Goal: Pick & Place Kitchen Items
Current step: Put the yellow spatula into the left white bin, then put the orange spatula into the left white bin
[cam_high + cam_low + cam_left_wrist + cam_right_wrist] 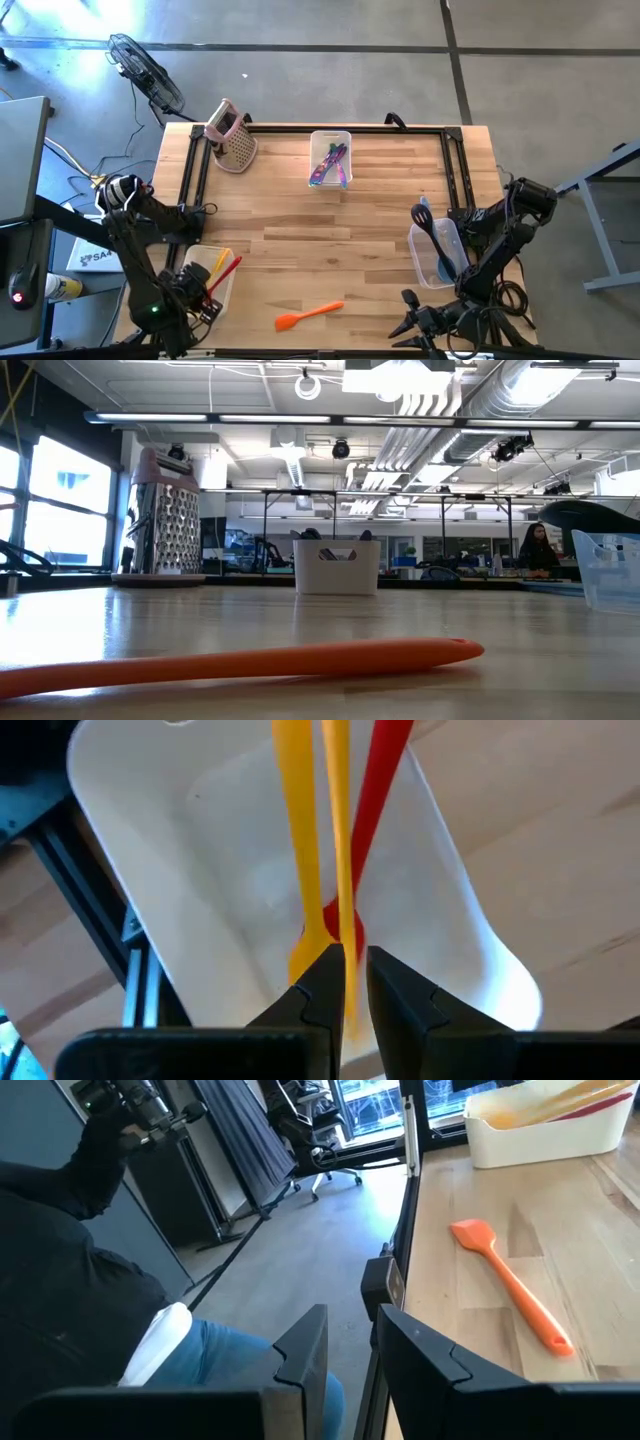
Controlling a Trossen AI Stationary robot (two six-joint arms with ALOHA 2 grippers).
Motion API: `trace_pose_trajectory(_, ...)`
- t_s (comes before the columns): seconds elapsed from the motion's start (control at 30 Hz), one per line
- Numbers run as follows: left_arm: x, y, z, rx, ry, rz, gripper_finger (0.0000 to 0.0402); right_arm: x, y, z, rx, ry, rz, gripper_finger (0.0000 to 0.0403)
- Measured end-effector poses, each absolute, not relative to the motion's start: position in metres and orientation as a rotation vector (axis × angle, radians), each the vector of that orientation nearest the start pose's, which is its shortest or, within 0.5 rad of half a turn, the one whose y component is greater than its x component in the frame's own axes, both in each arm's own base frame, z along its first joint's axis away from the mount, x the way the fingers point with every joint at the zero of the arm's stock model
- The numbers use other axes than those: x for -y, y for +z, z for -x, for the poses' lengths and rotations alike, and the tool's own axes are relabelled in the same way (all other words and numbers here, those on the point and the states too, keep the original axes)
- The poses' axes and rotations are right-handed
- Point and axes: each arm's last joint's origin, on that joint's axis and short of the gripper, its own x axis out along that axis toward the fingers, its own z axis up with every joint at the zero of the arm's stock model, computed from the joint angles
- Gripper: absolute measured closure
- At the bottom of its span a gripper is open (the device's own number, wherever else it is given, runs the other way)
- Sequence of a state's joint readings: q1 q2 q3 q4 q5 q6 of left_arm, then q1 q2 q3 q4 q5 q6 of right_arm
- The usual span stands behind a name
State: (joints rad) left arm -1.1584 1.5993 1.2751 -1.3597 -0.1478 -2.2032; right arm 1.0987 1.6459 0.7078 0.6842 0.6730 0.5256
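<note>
The left end effector hangs over the white bin at the surface's front-left corner, fingers narrowed around a yellow utensil. One orange spatula lies near the front edge, open wood around it. The right end effector, slightly parted and empty, sits off the front-right corner.

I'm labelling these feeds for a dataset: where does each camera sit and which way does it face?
High: above the table, looking straight down; both arms show, left gripper over the white bin.
Low: at tabletop height, looking across; no arm shows.
Left wrist: on the left arm, looking into the white bin at yellow utensils; own fingers show.
Right wrist: off the table edge, own fingers show.
High, low and right wrist share the orange spatula.
</note>
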Motion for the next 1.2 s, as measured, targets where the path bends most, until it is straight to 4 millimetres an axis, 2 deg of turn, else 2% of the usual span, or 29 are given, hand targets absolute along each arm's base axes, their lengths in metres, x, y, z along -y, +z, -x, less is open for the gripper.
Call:
trace_pose_trajectory(0.33,0.245,0.249,-0.112,-1.247,0.86,0.709,0.0358,-0.277,0.182,-0.162,-0.266,0.369,-0.311,0.0319)
trace_pose_trajectory(0.5,0.243,0.254,-0.114,-1.17,0.845,0.735,0.0357,-0.277,0.182,-0.162,-0.265,0.367,-0.31,0.0319)
trace_pose_trajectory(0.63,0.237,0.256,-0.121,-1.176,0.843,0.714,0.0357,-0.275,0.182,-0.165,-0.264,0.359,-0.311,0.0319)
trace_pose_trajectory(0.87,0.234,0.256,-0.138,-1.118,0.713,0.619,0.0355,-0.271,0.182,-0.174,-0.275,0.38,-0.299,0.0319)
trace_pose_trajectory(1.03,0.231,0.257,-0.151,-1.056,0.661,0.578,0.032,-0.269,0.181,-0.177,-0.287,0.405,-0.303,0.0319)
trace_pose_trajectory(1.2,0.228,0.257,-0.16,-1.023,0.66,0.597,0.0252,-0.27,0.181,-0.177,-0.289,0.41,-0.303,0.0319)
